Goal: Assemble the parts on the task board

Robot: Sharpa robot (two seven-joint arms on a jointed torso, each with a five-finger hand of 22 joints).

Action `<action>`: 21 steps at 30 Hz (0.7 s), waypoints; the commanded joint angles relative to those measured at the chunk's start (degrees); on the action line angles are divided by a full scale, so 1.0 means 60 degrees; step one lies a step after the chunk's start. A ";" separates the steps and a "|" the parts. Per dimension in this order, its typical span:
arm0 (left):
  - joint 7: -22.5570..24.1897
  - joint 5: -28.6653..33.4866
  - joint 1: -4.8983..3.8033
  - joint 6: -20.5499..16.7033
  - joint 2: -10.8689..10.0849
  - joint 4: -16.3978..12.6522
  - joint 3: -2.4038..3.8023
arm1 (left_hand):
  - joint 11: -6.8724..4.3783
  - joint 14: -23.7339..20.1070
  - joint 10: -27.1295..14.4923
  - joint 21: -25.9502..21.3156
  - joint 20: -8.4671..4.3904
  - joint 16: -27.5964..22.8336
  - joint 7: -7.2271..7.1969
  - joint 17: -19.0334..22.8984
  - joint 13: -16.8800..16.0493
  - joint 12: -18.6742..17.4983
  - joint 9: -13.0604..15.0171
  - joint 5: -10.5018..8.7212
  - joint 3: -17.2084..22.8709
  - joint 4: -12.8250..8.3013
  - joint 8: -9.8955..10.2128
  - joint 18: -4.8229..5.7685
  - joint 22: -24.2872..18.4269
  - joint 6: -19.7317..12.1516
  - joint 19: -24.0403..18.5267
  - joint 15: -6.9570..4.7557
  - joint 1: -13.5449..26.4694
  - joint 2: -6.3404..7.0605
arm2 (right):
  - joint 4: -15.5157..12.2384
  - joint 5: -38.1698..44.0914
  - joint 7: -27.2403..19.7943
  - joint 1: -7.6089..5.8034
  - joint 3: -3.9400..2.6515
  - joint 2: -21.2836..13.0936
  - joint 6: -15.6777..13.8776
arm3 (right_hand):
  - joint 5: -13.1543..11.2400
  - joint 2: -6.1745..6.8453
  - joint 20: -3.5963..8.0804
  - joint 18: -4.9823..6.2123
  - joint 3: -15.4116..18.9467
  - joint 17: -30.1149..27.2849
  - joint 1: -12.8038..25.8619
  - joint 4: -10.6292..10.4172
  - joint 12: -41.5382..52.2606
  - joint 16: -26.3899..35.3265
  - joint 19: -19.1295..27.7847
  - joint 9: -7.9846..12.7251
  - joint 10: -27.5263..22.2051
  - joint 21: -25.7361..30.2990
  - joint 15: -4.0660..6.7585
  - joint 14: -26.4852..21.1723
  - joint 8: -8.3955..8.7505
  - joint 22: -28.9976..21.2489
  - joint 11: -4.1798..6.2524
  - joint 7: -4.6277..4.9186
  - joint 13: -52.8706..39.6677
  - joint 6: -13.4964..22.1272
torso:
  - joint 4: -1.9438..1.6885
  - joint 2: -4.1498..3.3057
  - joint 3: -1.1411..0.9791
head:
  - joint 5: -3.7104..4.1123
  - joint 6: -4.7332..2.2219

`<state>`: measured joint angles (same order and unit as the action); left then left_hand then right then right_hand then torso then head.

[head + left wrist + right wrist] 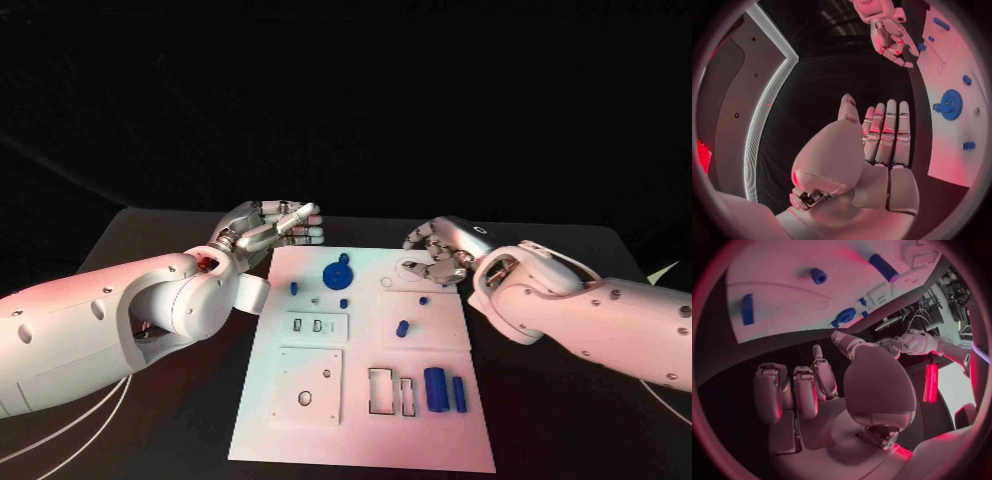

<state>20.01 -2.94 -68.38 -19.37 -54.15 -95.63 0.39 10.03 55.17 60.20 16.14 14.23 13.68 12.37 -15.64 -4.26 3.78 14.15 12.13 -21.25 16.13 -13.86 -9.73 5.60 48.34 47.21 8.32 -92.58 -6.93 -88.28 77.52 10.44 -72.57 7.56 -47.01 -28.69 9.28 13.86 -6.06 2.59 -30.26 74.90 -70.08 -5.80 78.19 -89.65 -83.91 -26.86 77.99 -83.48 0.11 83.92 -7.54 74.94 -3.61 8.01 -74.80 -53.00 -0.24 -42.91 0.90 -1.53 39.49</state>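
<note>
Hands apart at frame centre: left hand (271,228) empty with fingers straight, right hand (440,252) empty with fingers loosely curled, flanking task board (433,430) with blue gear (339,273).

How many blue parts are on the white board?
9: two gears and four small pegs up top, a stub mid-board, two long bars near the front. The right hand may hide more.

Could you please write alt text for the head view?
A white task board lies on a black table with small blue parts on it. The left hand and right hand hover empty at its far edge.
</note>
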 commanded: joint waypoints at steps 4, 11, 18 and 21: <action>0.0084 0.0041 -0.0005 0.0171 0.0047 0.0026 0.0006 | 0.0030 -0.0057 -0.0062 -0.0036 0.0030 -0.0034 -0.0020 -0.0008 0.0011 -0.0018 0.0015 -0.0048 -0.0047 -0.0018 0.0056 -0.0106 -0.0010 -0.0054 0.0008 -0.0024 -0.0028 -0.0101 | -0.0157 -0.2715 -0.1543 -0.0054 0.0009 -0.0993 0.0890 | 0.0180 0.0179 0.0010 -0.0088 -0.0061 0.2516 -0.0336 0.0423 -0.0006 -0.0058 -0.0119 0.0031 -0.0062 0.0023 0.0018 0.1013 0.0033 0.1609 -0.0004 0.0047 -0.0008 -0.0004 | 0.0148 0.0096 -0.0081 | 0.0092 0.0004; 0.0098 0.0042 0.0002 0.0203 0.0100 0.0126 0.0005 | 0.0033 -0.0060 -0.0073 -0.0040 0.0032 -0.0041 -0.0018 -0.0028 0.0011 -0.0018 0.0032 -0.0047 -0.0074 -0.0018 0.0059 -0.0106 -0.0017 -0.0064 0.0009 -0.0022 -0.0027 -0.0116 | 0.0187 -0.2919 -0.1876 0.0013 0.0021 -0.1473 0.1235 | 0.0239 0.0224 0.0005 -0.0088 -0.0073 0.2516 -0.0426 0.0547 -0.0028 -0.0058 -0.0120 0.0044 -0.0090 0.0025 0.0012 0.1013 0.0045 0.1614 -0.0011 0.0055 0.0022 0.0012 | 0.0190 0.0134 -0.0142 | 0.0172 0.0025; 0.0107 0.0043 0.0015 0.0211 0.0108 0.0214 0.0003 | 0.0033 -0.0060 -0.0073 -0.0040 0.0032 -0.0041 -0.0018 -0.0028 0.0011 -0.0018 0.0032 -0.0047 -0.0074 -0.0018 0.0059 -0.0106 -0.0017 -0.0064 0.0009 -0.0022 -0.0027 -0.0116 | 0.0428 -0.2545 -0.1770 0.0225 0.0028 -0.1468 0.1229 | 0.0218 0.0238 -0.0005 -0.0083 -0.0066 0.2516 -0.0444 0.0607 -0.0070 -0.0058 -0.0105 0.0077 -0.0140 0.0046 -0.0003 0.1013 0.0101 0.1603 -0.0034 0.0082 0.0071 0.0109 | 0.0167 0.0117 -0.0216 | 0.0197 0.0092; 0.0111 0.0043 0.0019 0.0222 0.0116 0.0231 0.0002 | 0.0033 -0.0060 -0.0073 -0.0040 0.0032 -0.0041 -0.0018 -0.0028 0.0011 -0.0018 0.0032 -0.0047 -0.0074 -0.0018 0.0059 -0.0106 -0.0017 -0.0064 0.0009 -0.0022 -0.0027 -0.0116 | 0.0550 -0.2417 -0.1701 0.0293 0.0029 -0.1362 0.1166 | 0.0216 0.0233 -0.0008 -0.0081 -0.0068 0.2516 -0.0450 0.0619 -0.0075 -0.0058 -0.0101 0.0084 -0.0146 0.0052 -0.0007 0.1013 0.0114 0.1600 -0.0039 0.0087 0.0077 0.0132 | 0.0141 0.0107 -0.0223 | 0.0218 0.0097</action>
<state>20.08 -2.88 -68.28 -19.15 -53.60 -94.20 0.37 10.25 55.18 59.99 16.14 14.23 13.68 12.37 -15.76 -4.26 3.78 14.29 12.13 -21.42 15.96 -13.86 -9.73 5.56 48.34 47.20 8.31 -92.82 -7.17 -85.14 62.15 1.00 -70.95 7.76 -55.39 -22.92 10.44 15.22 -6.05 2.59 -30.60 74.90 -72.41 -2.52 77.96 -89.65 -83.90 -26.45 77.48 -83.43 0.11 83.92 -7.18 74.92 -3.69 8.40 -74.38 -52.61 0.76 -42.18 -0.31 -0.32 40.01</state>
